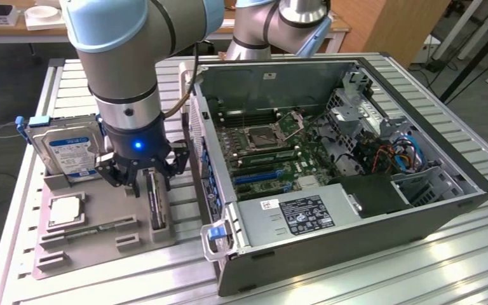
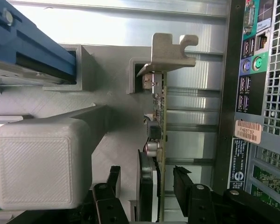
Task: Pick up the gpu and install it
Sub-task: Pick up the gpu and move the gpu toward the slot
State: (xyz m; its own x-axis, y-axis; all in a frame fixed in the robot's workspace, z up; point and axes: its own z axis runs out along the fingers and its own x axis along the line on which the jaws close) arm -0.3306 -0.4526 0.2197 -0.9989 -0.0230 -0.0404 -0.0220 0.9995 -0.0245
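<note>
We are seeing the tool (image 1: 142, 181) hanging wide open, its fingers (image 2: 184, 186) straddling the gpu (image 1: 157, 210) without touching it. The gpu is standing on edge in the grey holder (image 1: 100, 244) on the bench (image 1: 447, 267), just beside the open computer case (image 1: 337, 210).

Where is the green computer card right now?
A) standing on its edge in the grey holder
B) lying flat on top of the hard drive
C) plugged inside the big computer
A: the gpu stands on edge in a slot of the grey holder, with the gripper open either side of it.
</note>
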